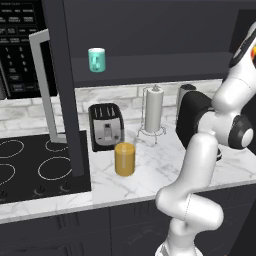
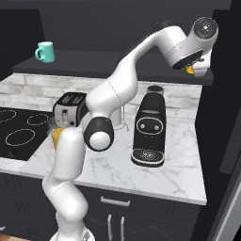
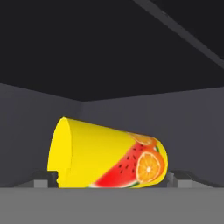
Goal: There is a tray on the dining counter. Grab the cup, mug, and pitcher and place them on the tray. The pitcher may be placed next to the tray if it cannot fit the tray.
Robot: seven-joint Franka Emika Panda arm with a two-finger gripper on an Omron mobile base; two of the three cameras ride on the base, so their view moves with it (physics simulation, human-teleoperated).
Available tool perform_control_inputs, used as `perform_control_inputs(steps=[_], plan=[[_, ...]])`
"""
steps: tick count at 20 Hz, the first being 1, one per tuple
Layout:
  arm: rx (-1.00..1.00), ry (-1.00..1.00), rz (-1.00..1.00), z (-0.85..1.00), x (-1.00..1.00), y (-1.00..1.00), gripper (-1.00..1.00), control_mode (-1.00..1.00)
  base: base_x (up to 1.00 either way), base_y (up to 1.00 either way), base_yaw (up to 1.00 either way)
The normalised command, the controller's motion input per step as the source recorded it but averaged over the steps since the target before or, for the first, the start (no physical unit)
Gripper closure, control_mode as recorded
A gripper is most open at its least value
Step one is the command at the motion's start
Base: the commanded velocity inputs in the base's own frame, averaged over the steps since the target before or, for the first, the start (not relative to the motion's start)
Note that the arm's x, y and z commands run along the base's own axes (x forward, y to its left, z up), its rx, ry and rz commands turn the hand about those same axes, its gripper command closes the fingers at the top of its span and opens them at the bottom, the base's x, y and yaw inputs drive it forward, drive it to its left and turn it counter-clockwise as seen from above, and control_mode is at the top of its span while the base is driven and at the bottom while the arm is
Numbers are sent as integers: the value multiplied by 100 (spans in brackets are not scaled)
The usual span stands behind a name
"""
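Nearest to us in the hand view, the gripper (image 3: pixel 109 183) stands spread wide, one dark fingertip (image 3: pixel 43 179) on each side of the small bright yellow handleless cup (image 3: pixel 107 156) printed with watermelon and orange slices. In that view the cup lies sideways across the gap between the fingertips, its open mouth toward the left one. Whether the pads already touch its wall we cannot tell, since the grey band hides them. Dark shelf walls close in behind the cup.

From the right base view, the gripper (image 2: pixel 196 67) sits high at the right end of the dark upper shelf (image 2: pixel 117 61), with a sliver of yellow showing just beneath the hand.

Well below the gripper, on the white marbled desk (image 1: pixel 165 165), stands the tall clear glass pitcher (image 1: pixel 125 158), amber-orange up most of its height. Behind it are a black and silver toaster (image 1: pixel 106 126) and a white paper-towel roll on a wire stand (image 1: pixel 154 110); a black coffee machine (image 2: pixel 149 129) stands almost under the gripper.

Farthest along the shelf, well apart from the gripper, the small teal mug with a whitish rim (image 1: pixel 96 60) stands upright.
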Motion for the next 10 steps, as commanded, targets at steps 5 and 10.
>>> perform_control_inputs(steps=[5,10], plan=[[0,7,0,0,7,0,-100,-100,0,0,0],[0,5,0,0,11,0,-100,-100,0,0,0]])
